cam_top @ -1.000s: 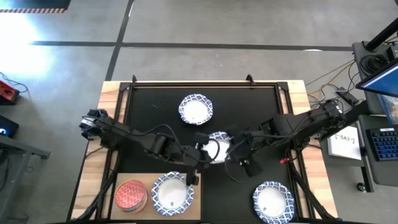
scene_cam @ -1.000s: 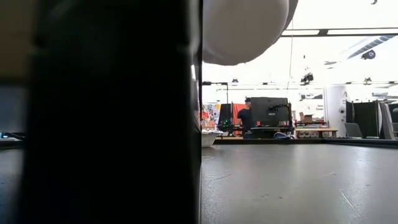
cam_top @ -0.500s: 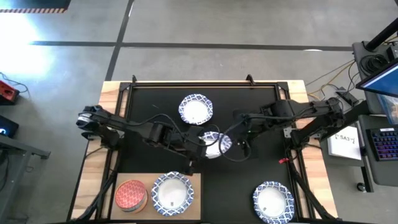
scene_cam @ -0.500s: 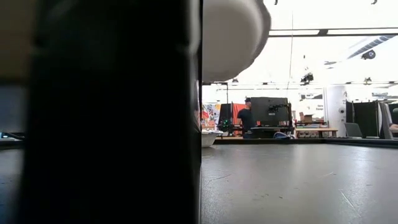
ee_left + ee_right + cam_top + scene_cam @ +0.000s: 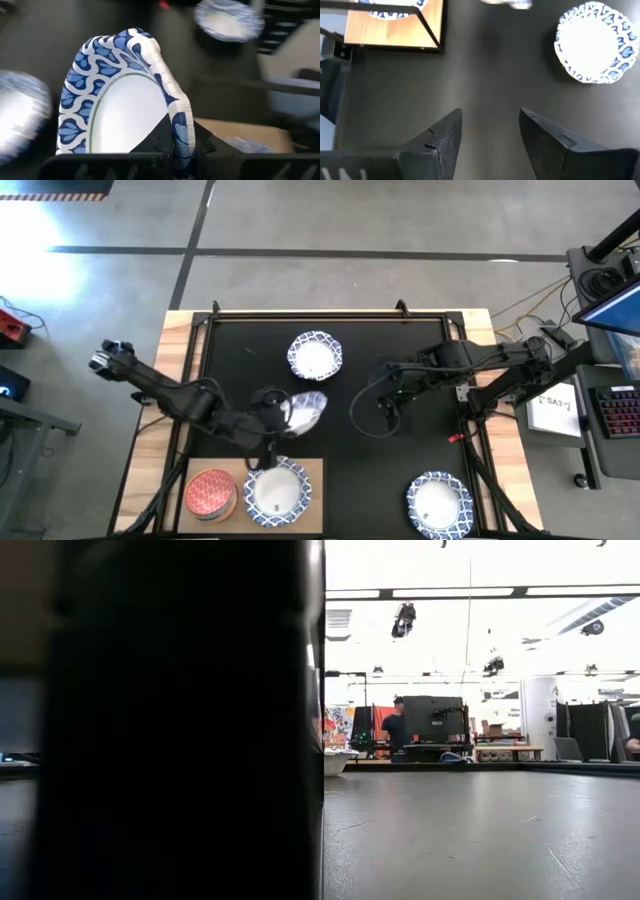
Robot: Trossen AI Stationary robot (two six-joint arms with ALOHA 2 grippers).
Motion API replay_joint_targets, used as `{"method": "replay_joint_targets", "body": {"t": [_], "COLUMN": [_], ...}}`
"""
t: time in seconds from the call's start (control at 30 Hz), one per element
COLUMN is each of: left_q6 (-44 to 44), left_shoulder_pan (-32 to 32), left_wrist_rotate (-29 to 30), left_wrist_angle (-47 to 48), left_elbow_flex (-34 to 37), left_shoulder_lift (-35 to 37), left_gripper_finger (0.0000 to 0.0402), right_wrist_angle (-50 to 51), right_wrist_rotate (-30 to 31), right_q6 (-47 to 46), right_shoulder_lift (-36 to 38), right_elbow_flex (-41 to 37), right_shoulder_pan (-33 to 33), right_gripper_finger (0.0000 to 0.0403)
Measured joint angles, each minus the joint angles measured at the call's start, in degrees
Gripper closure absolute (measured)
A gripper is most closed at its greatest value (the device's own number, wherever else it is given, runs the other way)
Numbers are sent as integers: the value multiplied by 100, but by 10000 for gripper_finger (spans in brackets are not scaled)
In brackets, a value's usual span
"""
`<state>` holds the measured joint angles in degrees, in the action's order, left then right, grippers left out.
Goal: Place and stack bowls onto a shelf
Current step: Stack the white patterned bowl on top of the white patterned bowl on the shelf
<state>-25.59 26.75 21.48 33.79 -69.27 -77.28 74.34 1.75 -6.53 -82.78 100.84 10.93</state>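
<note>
1. The left gripper (image 5: 280, 412) is clamped on the rim of a white bowl with a blue patterned rim, the held bowl (image 5: 305, 409), carrying it tilted above the black mat (image 5: 240, 350), just off the shelf's 12 o'clock edge.
2. Close in, the left wrist view shows that held bowl (image 5: 125, 100) standing nearly on edge, its rim pinched between the dark fingers (image 5: 165, 135).
3. The shelf (image 5: 225, 467), a light-wood board at the mat's 7 o'clock corner, carries a red-pink bowl (image 5: 210, 493) and, just beside it, a blue-rimmed bowl (image 5: 277, 492).
4. Another blue-rimmed bowl, the far bowl (image 5: 315, 356), sits on the mat toward 12 o'clock; a fourth, the corner bowl (image 5: 438, 503), lies at 5 o'clock, well apart from the shelf.
5. The right gripper (image 5: 385, 408) hangs over mid-mat, fingers spread and empty; the right wrist view shows bare mat between them.
6. The low view is half blocked by a dark shape up close; a person (image 5: 398, 727) stands far back in the room.
</note>
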Motion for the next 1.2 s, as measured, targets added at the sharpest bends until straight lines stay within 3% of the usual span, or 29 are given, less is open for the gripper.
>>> {"method": "replay_joint_targets", "body": {"t": [0.13, 0.3, 0.5, 0.7, 0.83, 1.2], "left_q6": [-835, -1264, -1211, -454, 203, 233], "left_shoulder_pan": [64, 421, 924, 1393, 1715, 1973], "left_wrist_rotate": [-1077, -1463, -974, -332, -109, 56], "left_wrist_angle": [-149, -55, 738, 1282, 1260, 1216], "left_elbow_flex": [183, 231, -191, -649, -690, -709], "left_shoulder_lift": [58, -128, -237, -333, -436, -647], "left_gripper_finger": [400, 389, 358, 341, 341, 341], "right_wrist_angle": [3, 44, 43, 40, 40, 38], "right_wrist_rotate": [-10, -10, -12, 299, 473, 735], "right_q6": [-491, -1205, -1660, -1852, -1907, -2015], "right_shoulder_lift": [-2, -2, -2, -4, -4, -4], "right_elbow_flex": [0, 0, -9, -11, -11, -11], "right_shoulder_pan": [1, 37, 58, 58, 56, 56], "right_gripper_finger": [219, 218, 218, 218, 218, 218]}}
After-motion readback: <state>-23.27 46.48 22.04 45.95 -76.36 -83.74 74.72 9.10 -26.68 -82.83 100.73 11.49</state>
